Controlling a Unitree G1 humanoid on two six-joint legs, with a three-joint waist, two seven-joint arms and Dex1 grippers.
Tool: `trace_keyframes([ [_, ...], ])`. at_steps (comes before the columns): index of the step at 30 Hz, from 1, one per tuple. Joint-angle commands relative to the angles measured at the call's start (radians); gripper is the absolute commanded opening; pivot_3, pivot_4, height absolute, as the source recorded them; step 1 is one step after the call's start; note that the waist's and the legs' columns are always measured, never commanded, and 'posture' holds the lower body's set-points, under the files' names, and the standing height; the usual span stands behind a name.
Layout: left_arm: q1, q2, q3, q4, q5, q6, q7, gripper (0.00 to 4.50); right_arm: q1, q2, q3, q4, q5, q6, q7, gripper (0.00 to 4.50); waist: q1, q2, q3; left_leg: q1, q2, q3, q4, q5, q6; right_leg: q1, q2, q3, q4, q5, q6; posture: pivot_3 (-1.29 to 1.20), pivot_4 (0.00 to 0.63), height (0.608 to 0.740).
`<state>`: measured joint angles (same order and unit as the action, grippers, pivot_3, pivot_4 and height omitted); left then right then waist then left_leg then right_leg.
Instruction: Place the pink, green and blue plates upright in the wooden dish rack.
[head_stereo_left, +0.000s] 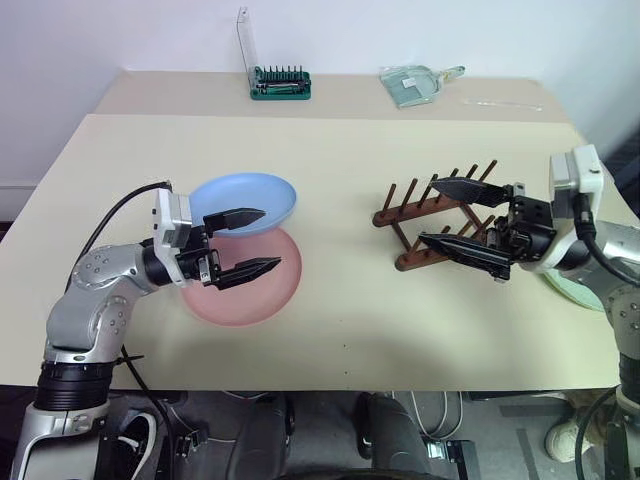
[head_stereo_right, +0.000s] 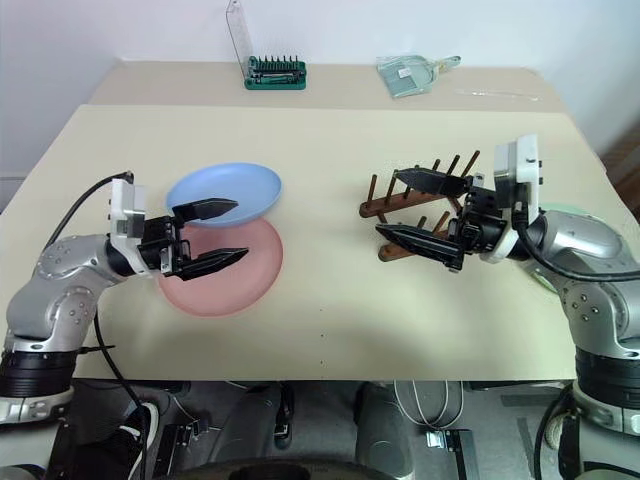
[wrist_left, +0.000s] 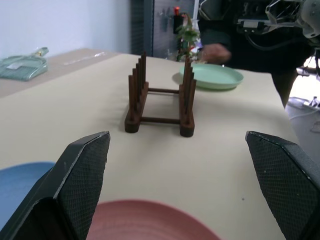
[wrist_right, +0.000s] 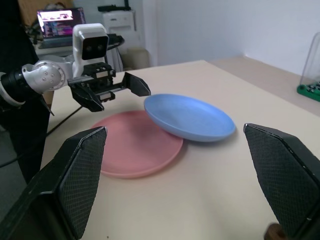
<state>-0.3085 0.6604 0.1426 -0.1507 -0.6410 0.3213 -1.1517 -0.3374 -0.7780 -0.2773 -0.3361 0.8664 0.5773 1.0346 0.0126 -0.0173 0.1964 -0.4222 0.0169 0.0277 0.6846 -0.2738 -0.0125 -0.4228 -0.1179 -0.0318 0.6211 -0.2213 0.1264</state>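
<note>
At frame left we see the light blue round plate (head_stereo_left: 246, 201) overlapping the salmon pink plate (head_stereo_left: 243, 290); the dark wooden pegged rack (head_stereo_left: 432, 222) stands empty centre-right, the mint green plate (wrist_left: 212, 76) beyond it on the beige worktop (head_stereo_left: 330, 330). Both the left gripper (head_stereo_left: 256, 240) and right gripper (head_stereo_left: 440, 212) hold their jaws wide open, empty.

matt plates (wrist_right: 190, 117), dark wooden rack (wrist_left: 159, 97), probably varnished
</note>
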Motion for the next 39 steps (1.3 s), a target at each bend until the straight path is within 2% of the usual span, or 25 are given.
trace_keyframes([
  [1,-0.019,0.017,0.032,-0.004,-0.010,-0.006,-0.004,4.50,-0.003,0.013,0.003,-0.037,-0.007,-0.028,-0.011,4.47,0.000,0.000,0.000,0.000,0.000,0.000,0.000,0.000,0.000,0.000,0.000,0.000,0.000,0.000,0.000,0.00,0.150,0.724],
  [8,-0.069,0.016,0.017,0.051,0.030,-0.030,0.001,4.50,-0.012,0.009,-0.007,-0.035,0.008,-0.029,-0.012,4.47,0.001,0.000,0.000,0.000,0.000,0.000,0.000,0.000,0.000,0.000,0.000,0.000,0.000,0.000,0.000,0.00,0.150,0.724],
  [14,-0.062,0.051,0.067,0.067,0.043,-0.043,0.021,4.50,-0.044,0.080,0.078,0.000,-0.054,-0.089,-0.006,4.47,-0.007,0.000,0.000,0.000,0.000,0.000,0.000,0.000,0.000,0.000,0.001,0.000,0.000,0.000,0.000,0.00,0.150,0.724],
  [17,-0.080,0.030,0.059,0.005,0.017,-0.003,0.072,4.50,-0.036,0.050,0.051,0.029,-0.049,-0.095,0.050,4.47,-0.001,0.000,0.000,0.000,0.000,0.000,0.000,0.000,0.000,-0.001,0.000,0.000,0.000,0.000,0.000,0.00,0.150,0.724],
  [21,-0.117,0.023,0.038,0.042,0.056,-0.031,0.081,4.50,-0.039,0.038,0.073,0.076,-0.101,-0.135,0.090,4.47,0.003,0.000,0.000,-0.001,0.000,0.000,0.000,0.000,0.000,0.000,0.000,0.000,0.000,0.000,0.000,0.00,0.150,0.724],
  [24,-0.131,0.005,0.019,0.025,0.035,0.016,0.100,4.50,-0.067,0.032,0.051,0.084,-0.099,-0.139,0.085,4.47,-0.001,0.000,0.000,0.000,0.000,0.000,0.000,0.000,0.000,0.000,0.000,0.000,0.000,0.000,0.000,0.00,0.150,0.724],
  [27,-0.150,-0.008,-0.035,0.002,0.045,0.044,0.090,4.50,-0.047,0.032,0.035,0.067,-0.118,-0.159,0.069,4.47,-0.001,0.000,0.000,0.000,0.000,0.000,0.000,0.000,0.000,0.000,0.000,0.000,0.000,0.000,0.000,0.00,0.150,0.724],
  [31,-0.221,-0.022,-0.153,-0.049,0.032,0.190,0.099,4.50,0.035,0.003,-0.030,0.023,-0.116,-0.162,0.060,4.47,0.007,0.000,0.000,-0.001,0.000,0.000,0.000,0.000,0.000,0.000,0.000,0.000,0.000,0.000,0.000,0.00,0.150,0.724],
  [35,-0.272,-0.106,-0.302,-0.076,0.112,0.246,0.170,4.50,0.171,-0.062,-0.149,-0.013,-0.100,-0.146,0.084,4.47,0.023,0.000,0.000,-0.001,-0.001,0.000,0.001,0.000,0.000,0.002,0.000,0.000,-0.002,0.000,0.000,0.00,0.150,0.724],
  [39,-0.366,-0.241,-0.434,0.065,0.277,0.244,0.306,4.50,0.340,-0.120,-0.283,0.020,-0.164,-0.187,0.126,4.47,0.028,0.000,0.000,0.000,-0.001,-0.001,0.001,0.000,0.000,0.002,0.000,0.000,-0.001,0.000,0.000,0.00,0.150,0.724],
])
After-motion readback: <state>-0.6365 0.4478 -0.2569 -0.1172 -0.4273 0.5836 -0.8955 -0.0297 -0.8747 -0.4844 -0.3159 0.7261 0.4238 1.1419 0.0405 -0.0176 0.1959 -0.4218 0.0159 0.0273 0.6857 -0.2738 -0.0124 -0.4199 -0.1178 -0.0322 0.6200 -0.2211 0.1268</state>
